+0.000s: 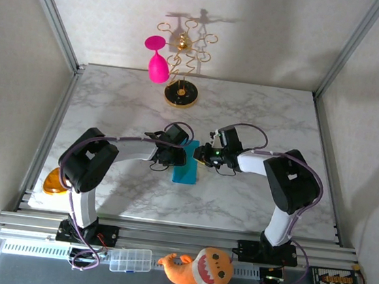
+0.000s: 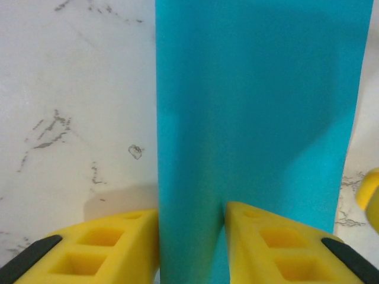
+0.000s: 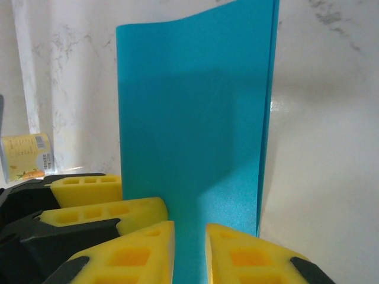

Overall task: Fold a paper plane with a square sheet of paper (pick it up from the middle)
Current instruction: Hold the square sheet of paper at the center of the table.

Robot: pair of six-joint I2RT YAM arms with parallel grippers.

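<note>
- Square sheet of paper (image 1: 187, 164): folded into a narrow turquoise strip, mid marble table (image 1: 268, 117), btwn both claws.
- Left gripper (image 2: 192, 212): jaws part-spread, paper fills the gap; can't tell if it's pinched.
- Right gripper (image 3: 189, 227): jaws nearly together w/ paper btwn; real pinch or not, can't tell.
- Step, prob.: setting the crease. Flatten the curling top layer first, keep edges aligned, squeeze evenly, don't tear.

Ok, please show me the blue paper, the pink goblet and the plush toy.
blue paper (image 1: 185, 171), top external view, middle of its visible strip.
pink goblet (image 1: 159, 68), top external view, its bowl.
plush toy (image 1: 205, 271), top external view, its body.
</note>
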